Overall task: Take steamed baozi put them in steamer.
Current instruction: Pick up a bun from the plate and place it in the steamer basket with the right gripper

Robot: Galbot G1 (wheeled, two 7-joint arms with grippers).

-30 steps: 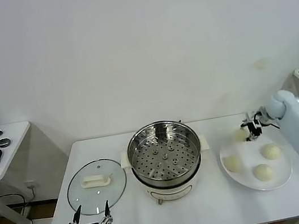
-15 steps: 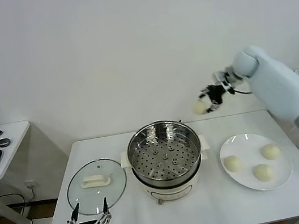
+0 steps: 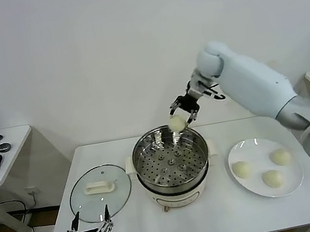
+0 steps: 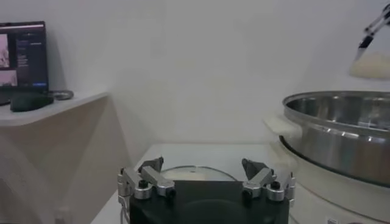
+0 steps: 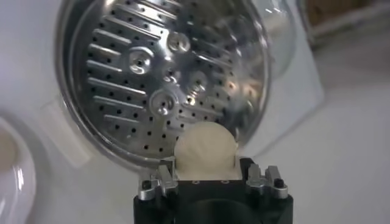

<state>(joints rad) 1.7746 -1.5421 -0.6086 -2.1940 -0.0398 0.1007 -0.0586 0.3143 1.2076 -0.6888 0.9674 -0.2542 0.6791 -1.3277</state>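
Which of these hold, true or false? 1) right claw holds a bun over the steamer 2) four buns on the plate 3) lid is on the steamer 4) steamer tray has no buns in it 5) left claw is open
1) True. The right claw is shut on a steamed baozi above the far rim of the steamer.
2) False. Three buns lie on the white plate; the fourth is in the right claw.
3) False. The glass lid lies flat on the table, on the steamer's left side.
4) True. The perforated tray holds no buns.
5) True. The left claw is open at the table's near edge, holding nothing.
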